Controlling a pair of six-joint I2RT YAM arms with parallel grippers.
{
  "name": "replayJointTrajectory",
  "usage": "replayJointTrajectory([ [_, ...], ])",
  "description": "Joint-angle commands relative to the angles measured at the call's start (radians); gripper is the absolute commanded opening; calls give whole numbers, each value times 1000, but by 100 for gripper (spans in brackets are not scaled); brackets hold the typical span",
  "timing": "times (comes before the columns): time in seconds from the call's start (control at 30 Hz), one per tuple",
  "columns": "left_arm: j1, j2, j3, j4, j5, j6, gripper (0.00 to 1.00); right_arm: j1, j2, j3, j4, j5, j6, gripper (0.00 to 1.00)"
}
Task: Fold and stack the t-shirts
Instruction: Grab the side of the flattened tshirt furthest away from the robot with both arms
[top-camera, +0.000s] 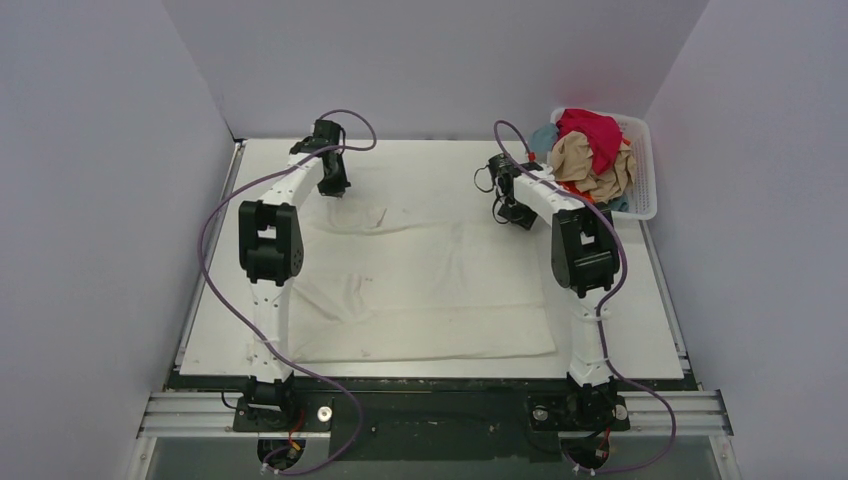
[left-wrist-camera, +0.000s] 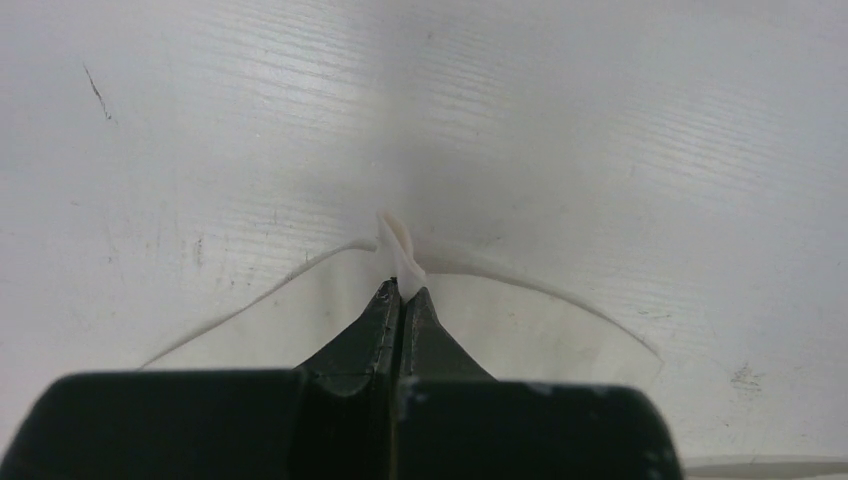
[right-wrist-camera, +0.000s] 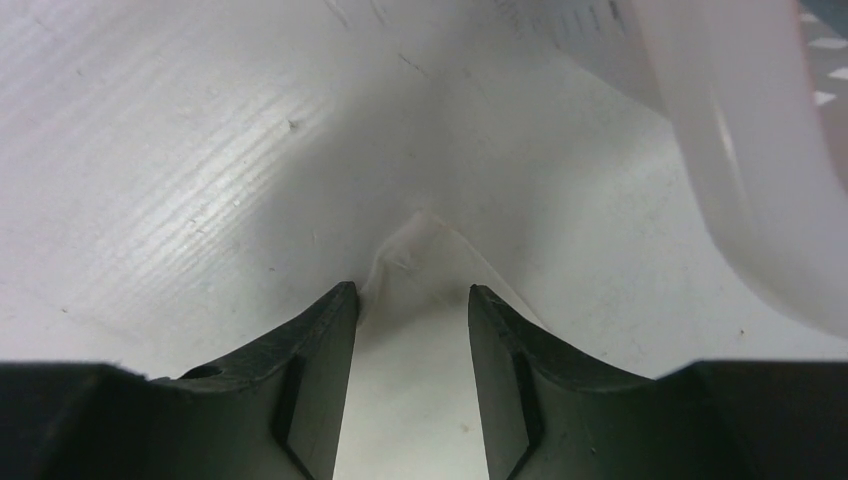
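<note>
Cream-white t-shirt (top-camera: 430, 290) partly folded on table (top-camera: 640, 320), left pincer (left-wrist-camera: 402, 292) clamped on its far edge, right pincer (right-wrist-camera: 410, 300) parted, straddling a corner

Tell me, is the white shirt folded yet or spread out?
Partly folded: the white shirt lies across the table, wrinkled, its near side folded over.

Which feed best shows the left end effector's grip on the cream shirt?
Left wrist: the left end effector is shut on a fold of the cream shirt. Top external shows it small; right wrist misses it.
</note>
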Motion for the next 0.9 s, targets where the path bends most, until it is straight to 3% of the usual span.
replayJointTrajectory([
  [0.0, 8, -87, -19, 54, 5, -10, 0, 7, -54, -50, -87, 37, 17, 40],
  [0.2, 8, -101, -29, 57, 10, -8, 0, 8, -30, -11, -85, 49, 24, 23],
  [0.37, 7, -152, -85, 86, 15, -5, 0, 18, -48, 36, -85, 63, -7, 1],
  [0.57, 7, -325, -299, 196, 26, -21, 0, 54, -158, -53, -41, 73, -53, 0],
  [0.87, -18, -633, -721, 311, 22, -75, 0, 130, -403, -316, 16, 83, -66, 0],
])
